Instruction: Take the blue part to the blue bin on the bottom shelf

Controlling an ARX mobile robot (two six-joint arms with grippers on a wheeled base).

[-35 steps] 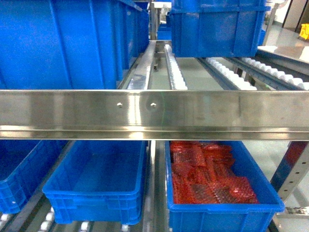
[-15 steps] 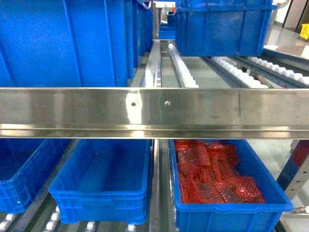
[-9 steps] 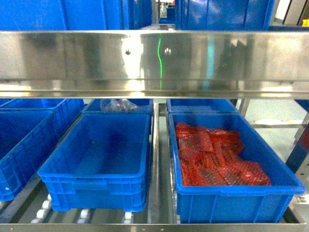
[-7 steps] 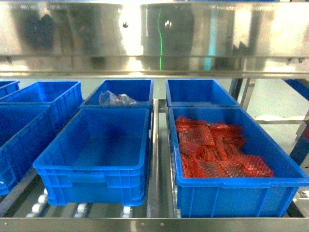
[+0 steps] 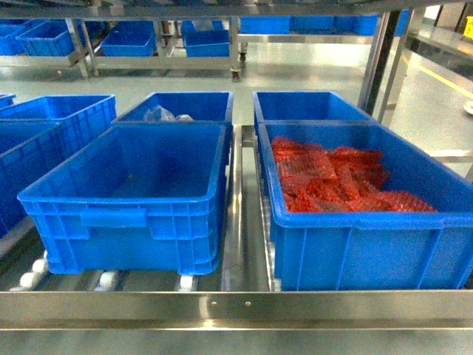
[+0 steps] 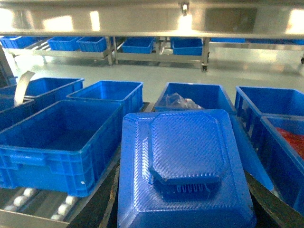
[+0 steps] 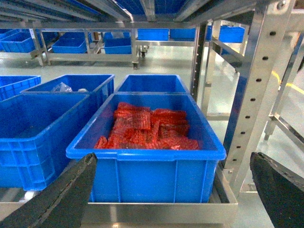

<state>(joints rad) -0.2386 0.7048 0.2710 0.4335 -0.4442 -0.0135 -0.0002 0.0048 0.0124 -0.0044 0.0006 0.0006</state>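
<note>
Now at the bottom shelf point(image 5: 236, 309), the left gripper point(image 6: 185, 216) grips the blue part point(image 6: 185, 166), bound next for the empty blue bin point(image 5: 129, 196) at frame left; right gripper point(image 7: 173, 190) jaws spread, empty.

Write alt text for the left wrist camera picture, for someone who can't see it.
A blue ribbed plastic part fills the foreground, held close to the camera above the stainless-steel bottom shelf. Beyond it stand open blue plastic bins: an empty one at left, and one with red contents at the right edge.
</note>
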